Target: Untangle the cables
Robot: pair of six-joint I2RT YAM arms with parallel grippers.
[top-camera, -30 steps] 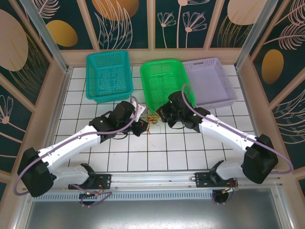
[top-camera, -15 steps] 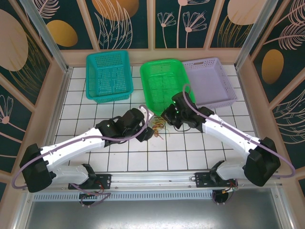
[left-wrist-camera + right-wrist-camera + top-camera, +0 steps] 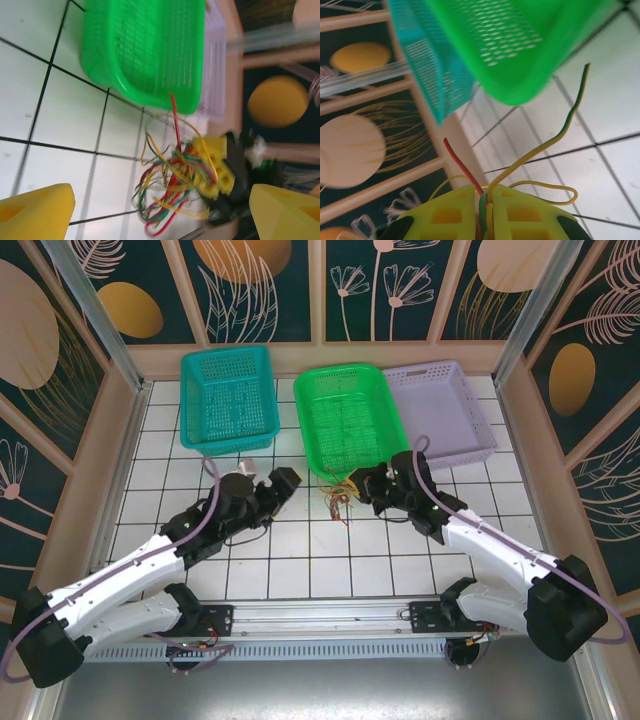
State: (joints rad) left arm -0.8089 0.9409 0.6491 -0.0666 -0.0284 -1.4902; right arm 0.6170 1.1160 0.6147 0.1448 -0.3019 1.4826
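My right fingers point(image 3: 447, 217) clamp the cables point(image 3: 170, 185) near the green basket point(image 3: 350, 410); my left fingers point(image 3: 35, 210) are spread wide.

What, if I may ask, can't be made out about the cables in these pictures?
Top view: the cables are too small to count or to trace their crossings.
Left wrist view: blur smears them, and the right gripper covers the part it clamps.
Right wrist view: its shut fingers hide most of the cables; loose ends stick out above them.
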